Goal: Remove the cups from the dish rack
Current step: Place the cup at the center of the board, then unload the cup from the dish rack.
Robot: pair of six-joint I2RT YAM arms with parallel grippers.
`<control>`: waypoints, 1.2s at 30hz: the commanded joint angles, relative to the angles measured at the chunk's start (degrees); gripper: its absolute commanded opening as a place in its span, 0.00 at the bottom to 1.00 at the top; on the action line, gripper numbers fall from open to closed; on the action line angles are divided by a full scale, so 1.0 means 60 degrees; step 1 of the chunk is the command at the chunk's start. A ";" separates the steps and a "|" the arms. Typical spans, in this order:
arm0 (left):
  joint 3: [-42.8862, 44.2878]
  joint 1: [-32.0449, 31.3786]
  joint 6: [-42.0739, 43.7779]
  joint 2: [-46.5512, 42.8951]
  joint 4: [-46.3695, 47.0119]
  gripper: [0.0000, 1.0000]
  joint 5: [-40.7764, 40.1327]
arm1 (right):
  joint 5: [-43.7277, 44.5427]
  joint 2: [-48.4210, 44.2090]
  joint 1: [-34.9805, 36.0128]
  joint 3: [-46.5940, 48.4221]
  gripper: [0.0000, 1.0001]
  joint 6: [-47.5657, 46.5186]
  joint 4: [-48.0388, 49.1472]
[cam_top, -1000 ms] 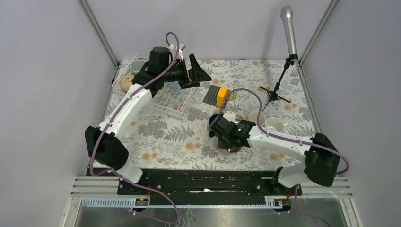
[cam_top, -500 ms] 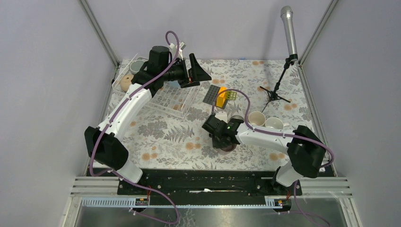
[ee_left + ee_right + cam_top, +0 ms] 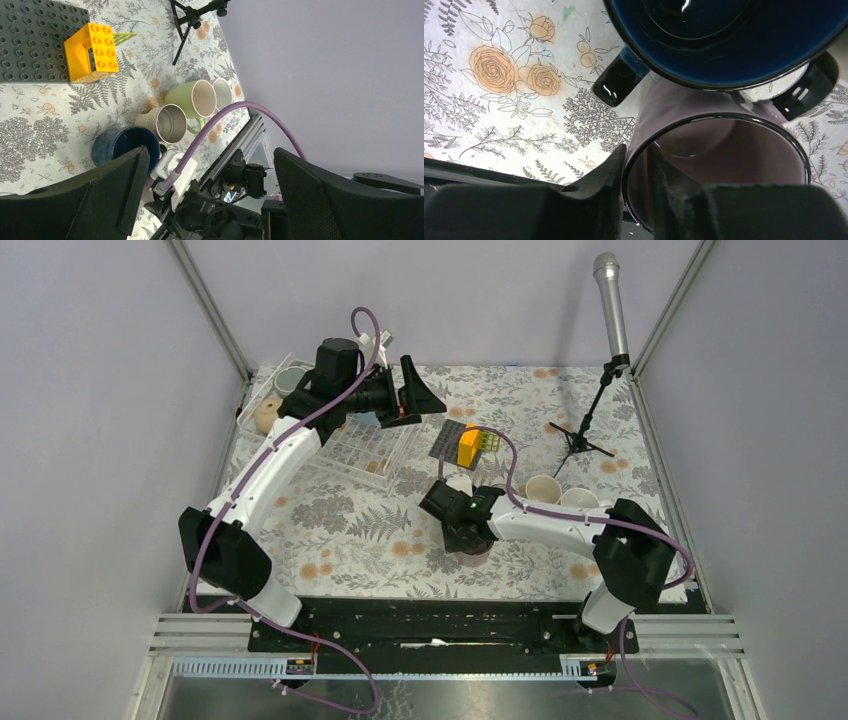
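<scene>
My right gripper (image 3: 636,162) is opening at the rim of the mauve mug (image 3: 724,150), one finger inside and one outside. The mug stands on the table right against the navy mug (image 3: 724,40). In the top view this gripper (image 3: 468,532) is at the table's middle front. My left gripper (image 3: 415,395) is open and empty, held above the dish rack (image 3: 375,450). A grey mug (image 3: 290,380) and a tan mug (image 3: 265,415) sit at the rack's far left. In the left wrist view the steel (image 3: 170,122), pale green (image 3: 192,100) and white (image 3: 222,92) mugs stand beside the navy one (image 3: 122,145).
A dark grey studded plate (image 3: 450,438) with a yellow block (image 3: 467,445) and a green block (image 3: 488,442) lies behind the right gripper. A microphone on a tripod (image 3: 585,435) stands at the back right. Frame posts stand at both back corners.
My right arm has moved left with the mauve mug, bringing it beside the navy mug. The left arm has not moved.
</scene>
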 commanded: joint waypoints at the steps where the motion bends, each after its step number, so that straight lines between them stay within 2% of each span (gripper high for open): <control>1: 0.0252 -0.0015 0.0280 -0.0353 0.0200 0.99 -0.0214 | 0.0133 -0.0079 0.0113 0.0514 0.33 -0.0187 -0.0154; 4: 0.0185 -0.0007 0.0328 -0.0384 0.0164 0.99 -0.0338 | 0.0242 -0.0207 0.0115 0.0637 0.40 -0.0243 -0.0220; 12: 0.0215 0.0195 0.0458 -0.0500 -0.0057 0.99 -0.0766 | 0.0366 -0.1015 0.0103 0.0832 0.49 -0.0294 -0.0493; 19: 0.0541 0.0373 0.0797 -0.0545 -0.0617 0.99 -0.1694 | 0.0850 -0.2299 0.0095 0.0647 0.82 -0.0534 -0.0490; 21: 0.0571 0.0403 0.0867 -0.0545 -0.0662 0.99 -0.1967 | 0.1035 -0.2589 0.0093 0.0720 0.97 -0.0678 -0.0350; 22: 0.0596 0.0423 0.0923 -0.0538 -0.0728 0.99 -0.2232 | 0.1143 -0.2731 0.0080 0.0768 0.99 -0.0728 -0.0263; 26: 0.0922 0.0448 0.1226 -0.0294 -0.1302 0.99 -0.3887 | 0.1096 -0.3327 -0.0207 0.0802 1.00 -0.0842 0.0524; 33: 0.2251 0.0447 0.1807 0.0708 -0.2793 0.99 -0.7323 | -0.0191 -0.3773 -0.1380 0.0804 1.00 -0.1255 0.1624; 36: 0.2652 0.0519 0.1954 0.1110 -0.3115 0.99 -0.8236 | -0.0813 -0.3876 -0.1802 0.0818 1.00 -0.1377 0.1756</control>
